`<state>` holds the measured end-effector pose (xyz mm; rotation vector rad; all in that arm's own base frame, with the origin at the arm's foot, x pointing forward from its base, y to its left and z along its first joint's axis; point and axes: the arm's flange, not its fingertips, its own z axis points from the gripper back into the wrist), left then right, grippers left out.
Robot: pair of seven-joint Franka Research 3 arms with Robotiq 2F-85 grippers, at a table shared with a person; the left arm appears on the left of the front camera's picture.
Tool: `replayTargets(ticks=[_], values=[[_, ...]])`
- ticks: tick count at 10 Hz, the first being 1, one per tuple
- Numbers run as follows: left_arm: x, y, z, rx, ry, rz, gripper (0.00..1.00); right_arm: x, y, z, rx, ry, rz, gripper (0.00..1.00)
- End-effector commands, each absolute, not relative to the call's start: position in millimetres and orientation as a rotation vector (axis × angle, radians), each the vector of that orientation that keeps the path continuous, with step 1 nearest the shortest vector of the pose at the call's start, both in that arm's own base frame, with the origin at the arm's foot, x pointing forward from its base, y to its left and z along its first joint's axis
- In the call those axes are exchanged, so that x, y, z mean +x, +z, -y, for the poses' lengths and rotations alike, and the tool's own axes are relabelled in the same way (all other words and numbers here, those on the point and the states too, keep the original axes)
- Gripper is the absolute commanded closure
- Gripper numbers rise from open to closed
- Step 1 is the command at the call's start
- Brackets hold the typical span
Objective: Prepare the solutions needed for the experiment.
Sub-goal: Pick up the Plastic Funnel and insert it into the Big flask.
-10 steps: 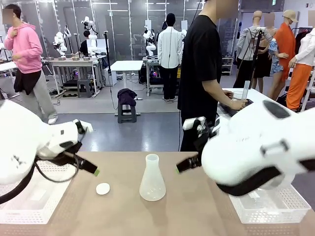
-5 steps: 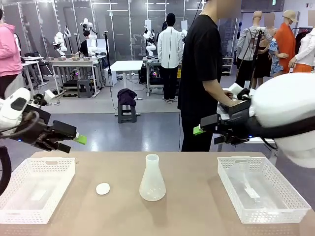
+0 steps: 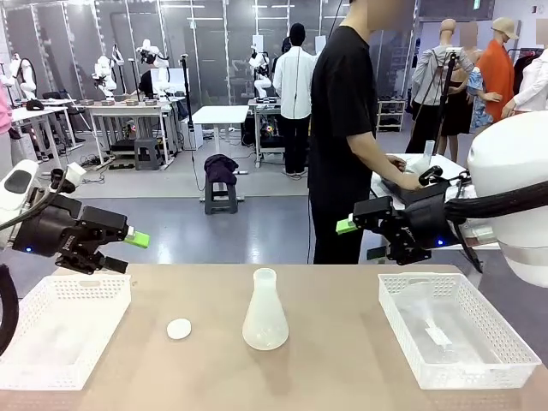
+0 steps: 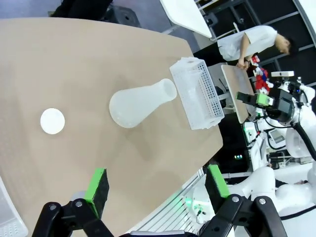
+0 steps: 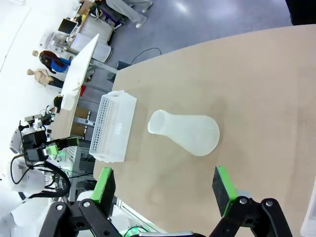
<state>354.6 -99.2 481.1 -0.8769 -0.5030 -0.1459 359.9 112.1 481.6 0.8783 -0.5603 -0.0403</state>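
An empty-looking frosted conical flask (image 3: 265, 312) stands upright mid-table, seen also in the left wrist view (image 4: 140, 101) and the right wrist view (image 5: 190, 133). The solutions are out of view. A small white round disc (image 3: 179, 328) (image 4: 52, 121) lies left of the flask. My left gripper (image 3: 127, 253) (image 4: 157, 183) hovers open above the table's far left, well away from the flask. Above the far right, my right gripper (image 3: 360, 235) (image 5: 163, 190) is open too, with nothing between its fingers.
A white mesh basket (image 3: 60, 334) (image 5: 113, 127) sits at the left edge. Another basket (image 3: 479, 351) (image 4: 197, 94) at the right holds a small clear item. A person in black (image 3: 342, 128) stands beyond the far edge, turned toward a side table.
Both arms have lifted away from the camera and drawn back to the table's two sides. Their grippers stayed open. The flask and disc have not moved.
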Motion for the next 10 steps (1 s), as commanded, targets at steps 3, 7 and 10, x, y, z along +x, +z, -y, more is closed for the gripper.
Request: replayTargets(ticks=[3, 7, 10], values=[[349, 477, 96, -1.065, -0.020, 0.422, 0.00, 363, 477, -111, 1.054, -0.222, 0.504, 0.00], [335, 463, 73, -1.366, 0.179, 0.245, 0.00, 357, 464, -96, 1.284, -0.406, 0.334, 0.00], [336, 456, 75, -1.486, 0.141, 0.217, 0.00, 362, 456, -106, 1.344, -0.401, 0.338, 0.00]])
